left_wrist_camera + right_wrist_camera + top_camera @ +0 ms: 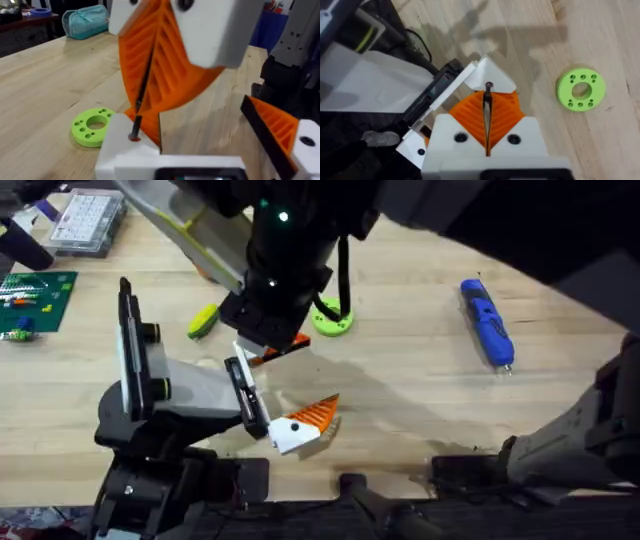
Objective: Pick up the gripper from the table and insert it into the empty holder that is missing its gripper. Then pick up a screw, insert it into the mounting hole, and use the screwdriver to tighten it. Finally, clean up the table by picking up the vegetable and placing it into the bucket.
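Right hand [487, 112] pinches a screw [488, 92], tip at the mounting hole [135, 137] of the gripper [502, 82], which sits against the holder [440, 85]. My read: hold the screw plumb, lower straight, release only once seated. Screwdriver [487, 320] lies well apart on the table [420, 380].

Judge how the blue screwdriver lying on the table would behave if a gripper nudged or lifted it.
The screwdriver looks like a rigid, pen-shaped body, so it would likely stay stiff when lifted. Its rounded barrel lies flat on the table, so a sideways nudge could roll it. The smooth-looking casing might slip between fingers unless gripped near its middle.
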